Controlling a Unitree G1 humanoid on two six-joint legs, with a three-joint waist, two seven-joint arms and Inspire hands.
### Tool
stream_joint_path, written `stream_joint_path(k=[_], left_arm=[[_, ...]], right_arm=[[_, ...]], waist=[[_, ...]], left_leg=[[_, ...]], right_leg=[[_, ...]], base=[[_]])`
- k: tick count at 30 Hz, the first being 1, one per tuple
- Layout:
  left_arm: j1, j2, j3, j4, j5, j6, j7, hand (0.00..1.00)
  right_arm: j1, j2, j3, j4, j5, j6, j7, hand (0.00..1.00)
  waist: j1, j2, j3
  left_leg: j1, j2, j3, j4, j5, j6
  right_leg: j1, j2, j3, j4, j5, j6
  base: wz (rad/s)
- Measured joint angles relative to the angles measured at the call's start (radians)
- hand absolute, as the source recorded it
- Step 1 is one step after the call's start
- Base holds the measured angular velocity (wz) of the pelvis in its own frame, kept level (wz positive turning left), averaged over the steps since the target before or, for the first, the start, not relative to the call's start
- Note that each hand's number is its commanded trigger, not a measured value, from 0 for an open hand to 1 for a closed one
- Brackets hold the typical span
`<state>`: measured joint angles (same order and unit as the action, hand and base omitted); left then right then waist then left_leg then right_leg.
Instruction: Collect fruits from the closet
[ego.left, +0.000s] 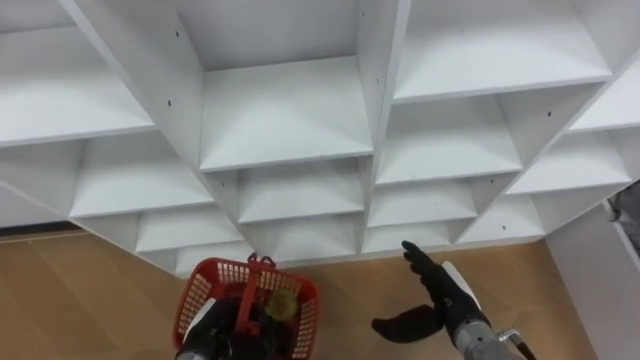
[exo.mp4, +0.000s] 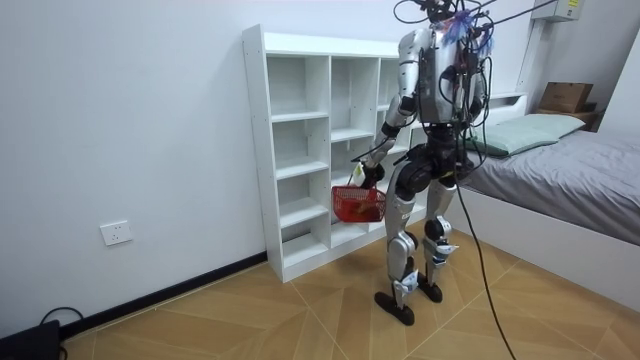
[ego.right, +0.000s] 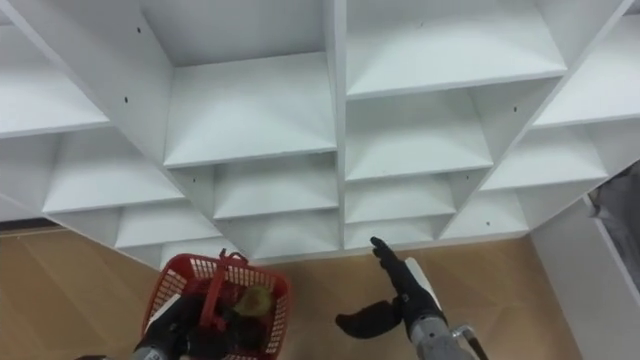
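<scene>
Red basket (ego.left: 200, 290) of fruit (ego.left: 283, 305) in the left hand (ego.left: 205, 338) — right hand (ego.left: 443, 293) straight-fingered.

The basket (ego.left: 195, 300) loses its near side to the bottom edge. Inside it, a yellow-green fruit (ego.left: 281, 306) is too blurred to name. The left hand (ego.left: 203, 338), at the basket's left wall, is a dark blur, partly past that edge. The shelf (ego.left: 285, 120) beyond the basket runs past the top and side edges.
</scene>
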<state>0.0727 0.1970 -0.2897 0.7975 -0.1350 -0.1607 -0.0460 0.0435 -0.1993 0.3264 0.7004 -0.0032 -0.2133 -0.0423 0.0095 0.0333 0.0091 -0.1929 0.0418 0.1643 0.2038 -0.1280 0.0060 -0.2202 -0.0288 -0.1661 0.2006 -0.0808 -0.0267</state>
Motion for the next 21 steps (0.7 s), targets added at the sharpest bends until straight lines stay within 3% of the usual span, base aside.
stream_joint_path(k=[8,12,18,21], left_arm=[[0.056,0.011,0.038,0.0,0.012,-0.023,0.015,1.0],[0.078,0.008,0.104,0.003,0.045,-0.026,0.02,1.0],[0.101,-0.001,0.14,0.039,0.051,-0.031,0.044,1.0],[0.11,-0.019,0.173,0.041,0.053,-0.031,0.056,1.0]], right_arm=[[0.059,-0.003,-0.007,0.0,0.04,-0.009,-0.002,0.0],[0.085,-0.002,-0.051,0.002,0.005,-0.013,0.003,0.0],[0.108,0.0,-0.1,0.043,-0.003,-0.013,0.012,0.0],[0.119,0.002,-0.115,0.043,-0.003,-0.013,0.025,0.0]], waist=[[0.002,-0.028,-0.0082],[0.005,-0.044,-0.0048],[0.001,-0.048,-0.0029],[0.005,-0.047,-0.0027]], left_leg=[[0.093,-0.002,-0.002,-0.037,-0.003,-0.004],[0.112,-0.002,-0.002,-0.04,-0.008,-0.007],[0.137,-0.002,-0.001,-0.042,-0.016,-0.008],[0.139,-0.002,-0.002,-0.042,-0.017,-0.008]], right_leg=[[0.09,0.004,-0.001,-0.032,-0.007,0.004],[0.109,0.007,0.004,-0.036,-0.012,0.006],[0.135,0.007,0.004,-0.033,-0.025,0.009],[0.139,0.008,0.002,-0.034,-0.027,0.008]], base=[[0.0],[0.0],[0.0],[0.0]])
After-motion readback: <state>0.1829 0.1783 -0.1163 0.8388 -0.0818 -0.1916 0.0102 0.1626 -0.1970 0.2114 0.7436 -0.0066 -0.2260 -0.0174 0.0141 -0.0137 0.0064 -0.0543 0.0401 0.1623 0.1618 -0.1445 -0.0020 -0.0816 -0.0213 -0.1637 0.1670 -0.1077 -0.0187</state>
